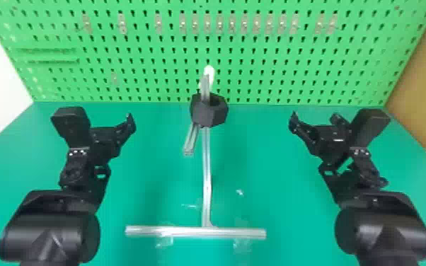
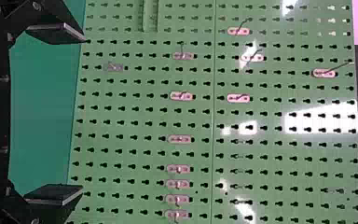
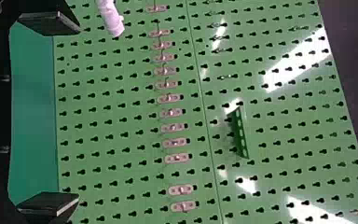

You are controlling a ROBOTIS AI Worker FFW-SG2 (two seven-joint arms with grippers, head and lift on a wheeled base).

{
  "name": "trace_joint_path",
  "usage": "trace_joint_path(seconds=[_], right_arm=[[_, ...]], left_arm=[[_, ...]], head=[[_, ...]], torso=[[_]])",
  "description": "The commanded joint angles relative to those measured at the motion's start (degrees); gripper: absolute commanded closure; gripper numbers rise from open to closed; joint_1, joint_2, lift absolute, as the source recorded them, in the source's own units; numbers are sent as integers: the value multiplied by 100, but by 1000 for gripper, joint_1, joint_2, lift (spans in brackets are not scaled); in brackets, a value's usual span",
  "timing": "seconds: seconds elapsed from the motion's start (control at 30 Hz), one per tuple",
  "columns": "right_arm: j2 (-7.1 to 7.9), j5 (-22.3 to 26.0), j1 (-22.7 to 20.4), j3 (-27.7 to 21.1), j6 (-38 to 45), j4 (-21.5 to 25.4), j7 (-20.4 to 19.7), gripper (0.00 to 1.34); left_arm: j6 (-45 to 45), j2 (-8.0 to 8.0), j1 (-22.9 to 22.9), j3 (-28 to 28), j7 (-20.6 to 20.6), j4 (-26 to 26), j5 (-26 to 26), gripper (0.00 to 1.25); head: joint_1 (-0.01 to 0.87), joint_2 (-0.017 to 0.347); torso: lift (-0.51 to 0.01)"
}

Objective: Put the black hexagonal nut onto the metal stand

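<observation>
The black hexagonal nut (image 1: 216, 115) hangs around the upper part of the metal stand (image 1: 206, 169), whose bar comes out through its hole toward a white tip. In the head view my left gripper (image 1: 128, 125) is left of the nut and my right gripper (image 1: 315, 121) is to its right, both well apart from it. The left wrist view has the left gripper (image 2: 80, 114) with its two fingers wide apart and nothing between them. Likewise spread and holding nothing is the right gripper (image 3: 77, 113). In that right wrist view, the stand's pale tip (image 3: 113, 19) shows near the upper finger.
A green pegboard (image 1: 145, 53) with a row of small hooks rises behind the green table (image 1: 152, 184). The stand's long crossbar (image 1: 187, 231) lies across the table's near part, and a short metal leg (image 1: 191, 139) slants down below the nut.
</observation>
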State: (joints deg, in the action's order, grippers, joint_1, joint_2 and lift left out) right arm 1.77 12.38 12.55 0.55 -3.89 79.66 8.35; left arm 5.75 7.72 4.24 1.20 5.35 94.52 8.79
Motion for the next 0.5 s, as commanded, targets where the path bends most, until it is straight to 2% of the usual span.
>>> trace_joint_path(seconds=[0.0,0.17,0.47], right_arm=[[34,168,55,-28,20,-144,158,50],[61,212,90,-63,231,-232,369,50],[113,-412,116,-81,451,-223,509,50]], left_arm=[[-3,2,-2,-32,-8,-3,0,147],[-3,2,7,-41,-17,-12,0,147],[41,2,16,-67,-17,-12,-44,147]], head=[[693,81],[693,81],[693,81]], torso=[[-1],[-1],[-1]])
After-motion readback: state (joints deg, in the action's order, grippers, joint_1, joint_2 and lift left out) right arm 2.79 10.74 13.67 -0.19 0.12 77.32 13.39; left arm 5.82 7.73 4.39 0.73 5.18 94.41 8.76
